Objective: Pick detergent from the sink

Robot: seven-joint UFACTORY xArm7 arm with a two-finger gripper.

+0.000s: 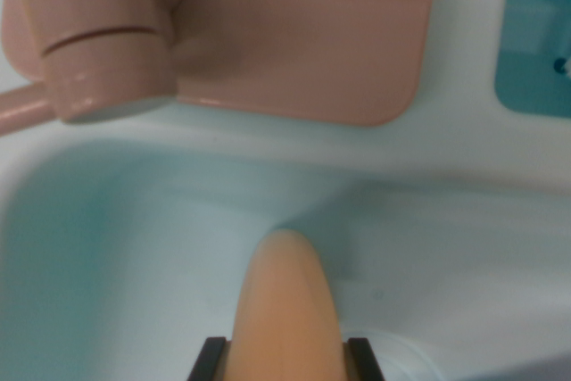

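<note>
An orange, rounded detergent bottle rises from the bottom edge of the wrist view, its tip pointing toward the sink's back wall. My gripper is shut on it. One black fingertip presses its left side and the other its right. The bottle's lower part is cut off by the frame. Behind and below it lies the pale mint sink basin. The picture is blurred, so I cannot tell whether the bottle touches the basin.
A pink faucet spout hangs over the basin's back left corner, mounted on a pink base plate. A teal panel sits at the upper right on the white rim.
</note>
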